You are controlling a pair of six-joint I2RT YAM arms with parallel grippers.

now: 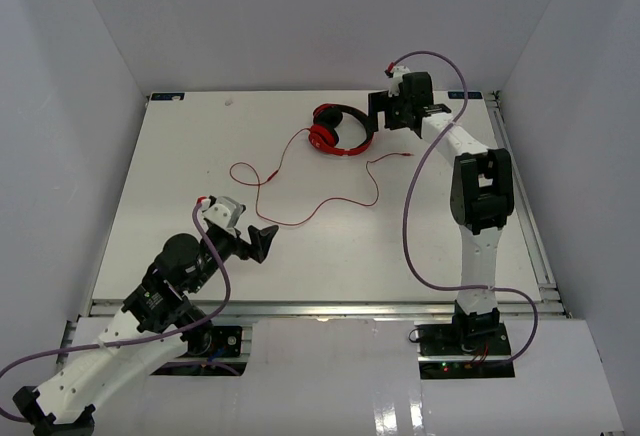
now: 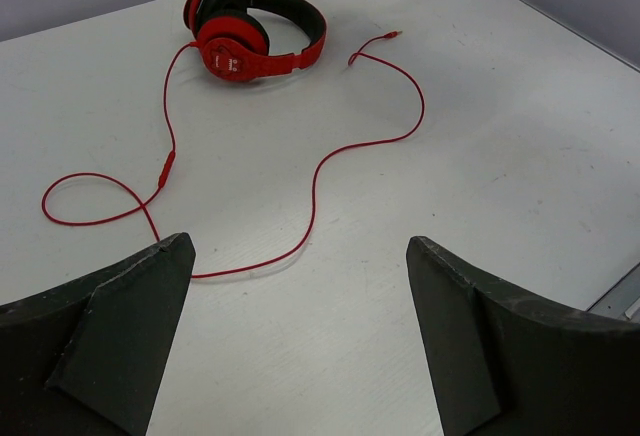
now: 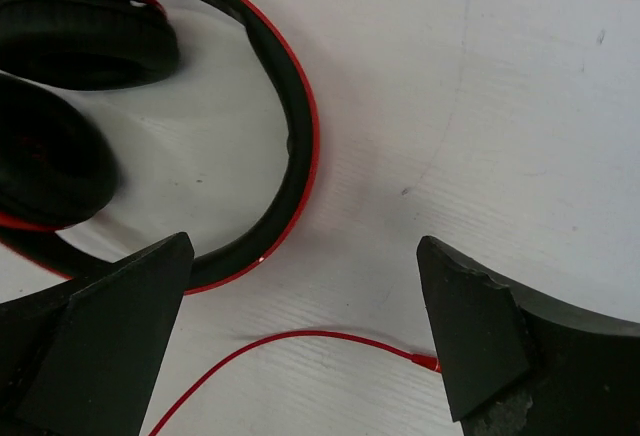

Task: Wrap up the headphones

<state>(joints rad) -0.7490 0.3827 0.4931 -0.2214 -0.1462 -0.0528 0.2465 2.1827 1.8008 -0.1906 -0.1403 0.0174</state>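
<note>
Where the right pincer hangs over the far part of the table, its two dark fingers stand wide apart. Nothing lies between them but bare tabletop and a thin run of red cable. In its wrist view the headphones lie flat just beyond the gap and to its left. Their red band with its black lining curves down close to the left finger, and the two black ear cushions sit further off at the upper left. Whether that finger touches the band I cannot tell, since its edge hides a bit of it. The cable reaches the right finger's tip, where its end is partly hidden.

The left pincer is well apart from the headphones, high over the near-left part of the table, likewise spread open and holding nothing. From its wrist camera the headphones lie far ahead, a little left of centre. The cable leaves an ear cup, drops toward the pincer and makes a loop ahead of the left finger. It runs well below that fingertip — then swings away in a wide wave to its plug, far ahead on the right.
</note>
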